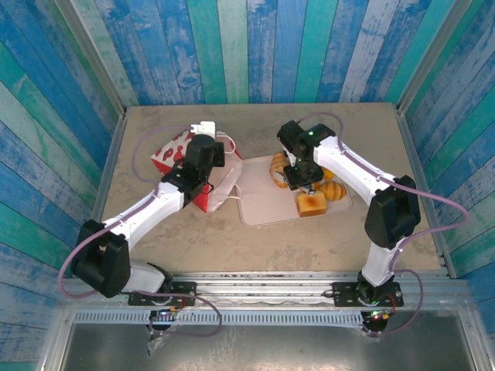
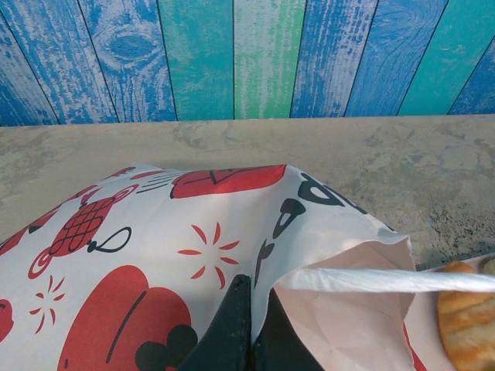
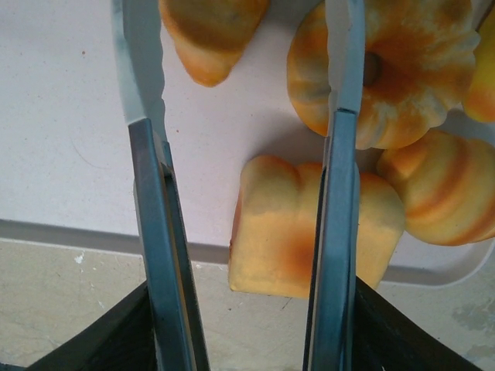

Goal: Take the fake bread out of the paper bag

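Several bread pieces lie on the tray beside the paper bag — right gripper spread above the toast, left gripper pinching the bag's rim.

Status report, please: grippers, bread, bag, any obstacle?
Left gripper shut on paper bag rim. Right gripper open over square toast at tray edge. No obstacle seen.

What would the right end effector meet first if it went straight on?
Probably the square orange-yellow toy toast at the pale flat tray's near edge; the open right end effector hangs above it, depth unclear.
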You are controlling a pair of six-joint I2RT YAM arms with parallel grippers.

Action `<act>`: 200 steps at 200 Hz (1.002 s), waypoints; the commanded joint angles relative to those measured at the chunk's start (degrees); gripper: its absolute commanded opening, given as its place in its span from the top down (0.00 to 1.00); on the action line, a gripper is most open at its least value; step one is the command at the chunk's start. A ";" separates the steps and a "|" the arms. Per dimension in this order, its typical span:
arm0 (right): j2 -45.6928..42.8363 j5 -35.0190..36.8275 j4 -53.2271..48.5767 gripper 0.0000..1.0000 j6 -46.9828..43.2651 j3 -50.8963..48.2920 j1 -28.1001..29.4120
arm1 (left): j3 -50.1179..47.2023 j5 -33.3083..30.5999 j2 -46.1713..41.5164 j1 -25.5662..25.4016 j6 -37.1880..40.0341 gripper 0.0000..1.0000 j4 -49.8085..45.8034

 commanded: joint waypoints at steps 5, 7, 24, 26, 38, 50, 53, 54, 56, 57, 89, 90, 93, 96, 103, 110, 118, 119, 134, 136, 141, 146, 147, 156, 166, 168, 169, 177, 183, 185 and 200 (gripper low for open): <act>-0.29 1.56 -1.07 0.43 -0.19 1.66 0.15 | -0.46 -0.44 -3.42 0.09 -0.63 1.00 1.16; -0.38 1.60 -1.07 0.43 -0.18 1.71 0.15 | -0.49 -0.44 -3.42 -0.04 -0.68 1.00 1.16; -1.20 1.90 -1.15 0.43 0.25 1.77 0.15 | -0.50 -0.35 -3.46 -0.01 -0.73 1.00 1.23; -1.25 1.90 -1.16 0.43 0.26 1.81 0.15 | -0.50 -0.35 -3.50 -0.02 -0.72 1.00 1.25; -1.91 1.79 -1.16 0.44 0.37 1.89 1.62 | -0.43 -0.26 -3.44 -0.04 -0.72 1.00 1.25; -2.66 1.40 -1.21 0.46 0.47 2.12 2.19 | -0.42 -0.26 -3.49 -0.06 -0.77 1.00 1.21; -2.86 1.26 -1.21 0.46 0.46 2.21 2.31 | -0.41 -0.26 -3.44 0.01 -0.70 1.00 1.18; -2.94 1.23 -1.18 0.46 0.46 2.23 2.33 | -0.41 -0.26 -3.43 0.02 -0.69 1.00 1.17; -3.09 1.12 -1.12 0.46 0.46 2.29 2.43 | -0.41 -0.26 -3.44 -0.04 -0.73 1.00 1.16; -3.14 1.07 -1.12 0.46 0.46 2.32 2.47 | -0.41 -0.26 -3.48 -0.05 -0.76 1.00 1.16; -4.65 0.02 -1.07 0.48 1.14 3.72 4.67 | -0.41 -0.26 -3.86 -0.05 -0.77 1.00 1.00; -4.63 0.00 -1.03 0.48 1.20 3.74 4.70 | -0.41 -0.30 -3.86 -0.05 -0.77 1.00 0.99; -4.70 -0.10 -0.94 0.48 1.24 3.83 4.89 | -0.41 -0.27 -3.96 -0.04 -0.73 1.00 1.03; -4.72 -0.30 -0.84 0.48 1.30 3.92 5.02 | -0.41 -0.26 -4.03 -0.05 -0.77 1.00 1.03; -4.80 -0.74 -0.44 0.49 1.41 4.01 5.36 | -0.41 -0.26 -4.05 -0.08 -0.71 1.00 0.94; -4.69 -1.48 0.15 0.50 1.49 3.88 5.60 | -0.41 -0.30 -4.04 -0.04 -0.66 1.00 0.97; -4.64 -2.34 1.08 0.52 1.75 3.60 5.63 | -0.32 -0.35 -4.04 -0.05 -0.64 1.00 0.88; -4.62 -2.42 1.19 0.52 1.76 3.54 5.70 | -0.28 -0.35 -4.08 -0.05 -0.58 1.00 0.84; -3.86 -3.25 3.04 0.56 2.38 3.05 5.77 | -0.21 -0.52 -4.12 -0.10 -0.50 1.00 0.66; -3.76 -3.34 3.32 0.56 2.50 2.98 5.77 | -0.23 -0.52 -4.12 -0.07 -0.51 1.00 0.69; -3.37 -3.62 3.87 0.57 2.80 2.95 5.77 | -0.15 -0.52 -4.14 -0.04 -0.46 1.00 0.64; -2.92 -4.16 4.45 0.59 2.91 2.96 5.77 | -0.10 -0.52 -4.21 -0.11 -0.39 1.00 0.62; -2.71 -4.16 4.59 0.59 2.91 2.96 5.73 | -0.13 -0.52 -4.21 -0.04 -0.36 1.00 0.63; -1.81 -5.07 5.90 0.60 3.14 2.94 5.71 | -0.10 -0.52 -4.35 -0.05 -0.42 1.00 0.63; -0.61 -5.79 6.86 0.60 3.43 3.34 5.77 | -0.18 -0.52 -4.40 0.03 -0.34 0.99 0.63; -0.33 -5.87 6.95 0.61 3.45 3.47 5.77 | -0.09 -0.52 -4.41 -0.04 -0.29 1.00 0.63; -0.04 -5.93 7.15 0.60 3.45 3.59 5.73 | -0.12 -0.52 -4.44 0.00 -0.27 1.00 0.59; 0.92 -6.02 7.60 0.61 3.54 4.11 5.73 | -0.23 -0.52 -4.47 -0.04 -0.29 1.00 0.59; 1.56 -6.01 7.71 0.61 3.62 4.54 5.76 | -0.32 -0.52 -4.56 -0.01 -0.26 1.00 0.48; 2.09 -6.10 7.72 0.61 3.63 4.81 5.77 | -0.39 -0.52 -4.65 0.02 -0.25 1.00 0.53; 3.93 -6.52 7.89 0.61 3.54 5.96 5.68 | -0.65 -0.53 -4.81 -0.06 -0.20 1.00 0.55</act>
